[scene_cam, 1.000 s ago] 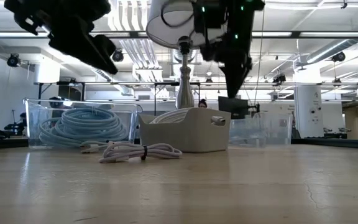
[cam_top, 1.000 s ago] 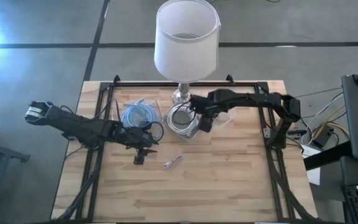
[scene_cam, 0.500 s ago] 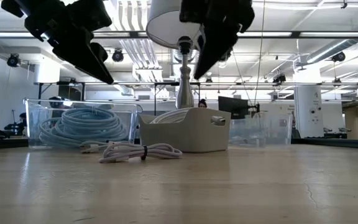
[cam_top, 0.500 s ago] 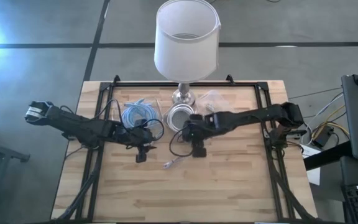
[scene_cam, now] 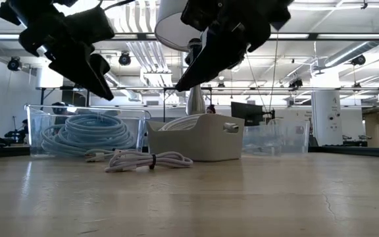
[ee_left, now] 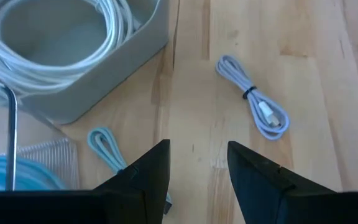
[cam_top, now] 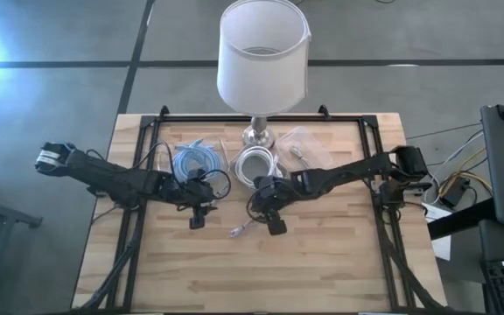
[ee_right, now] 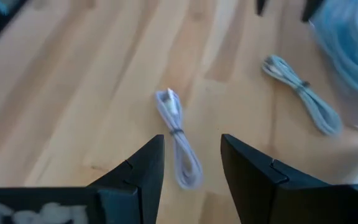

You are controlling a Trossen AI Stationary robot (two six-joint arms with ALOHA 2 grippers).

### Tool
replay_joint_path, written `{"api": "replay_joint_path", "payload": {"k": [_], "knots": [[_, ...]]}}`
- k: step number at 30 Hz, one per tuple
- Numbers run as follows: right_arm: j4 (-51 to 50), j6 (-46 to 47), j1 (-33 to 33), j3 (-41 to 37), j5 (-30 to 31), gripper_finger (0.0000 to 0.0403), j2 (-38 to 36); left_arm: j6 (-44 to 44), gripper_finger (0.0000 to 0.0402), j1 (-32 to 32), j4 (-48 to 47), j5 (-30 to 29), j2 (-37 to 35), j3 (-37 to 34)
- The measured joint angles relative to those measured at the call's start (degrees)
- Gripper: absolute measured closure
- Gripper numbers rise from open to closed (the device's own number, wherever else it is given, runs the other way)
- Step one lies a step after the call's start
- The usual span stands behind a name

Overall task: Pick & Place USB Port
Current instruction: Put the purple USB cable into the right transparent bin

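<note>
- High view: the right hand (cam_top: 274, 225) hangs released beside the bundled white USB cable (cam_top: 241, 229), which lies on the wooden surface (cam_top: 322, 262); the left hand (cam_top: 197, 220), also released, hangs near the blue cable bin (cam_top: 196, 162).
- Both wrist views show the cable's tie and plug.
- Left wrist view adds a small blue cable (ee_left: 106, 146) beside the white basket (ee_left: 73, 56).

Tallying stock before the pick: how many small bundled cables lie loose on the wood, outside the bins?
2. A white cable lies mid-table; a pale blue cable lies beside the grey bin. Others may be hidden.
</note>
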Motion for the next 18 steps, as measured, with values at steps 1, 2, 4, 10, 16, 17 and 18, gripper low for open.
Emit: {"api": "replay_joint_path", "payload": {"k": [1, 2, 4, 10, 16, 17, 18], "knots": [[2.6, 0.03, 0.0, -1.23, -0.96, 0.0248, 0.03, -0.11, 0.0239, 0.0, -0.09, 0.02, 0.0, -0.13], [5.24, 0.09, 0.0, -2.41, -1.83, 0.0248, 0.03, -0.28, 0.0239, 0.0, -0.02, 0.0, 0.0, -0.17], [10.54, 0.49, 0.0, -4.86, -2.8, 0.0247, 0.03, -0.32, 0.0239, -0.04, 0.24, 0.0, 0.0, -0.17], [21.16, 3.0, -0.02, -10.66, -3.0, 0.0248, 0.03, -0.37, 0.0239, -0.04, 1.05, 0.02, 0.0, -0.17], [22.93, 5.39, -0.02, -12.67, -3.0, 0.025, 0.03, -0.37, 0.0239, -0.04, 1.19, 0.0, 0.0, -0.17], [22.96, 5.42, -0.02, -12.67, -3.0, 0.0251, 0.03, -0.39, 0.0239, -0.04, 1.21, 0.0, 0.0, -0.17], [23.04, 5.42, -0.02, -12.67, -3.0, 0.0252, 0.12, -0.39, 0.0239, -0.04, 1.21, 0.0, 0.0, -0.17]]}}
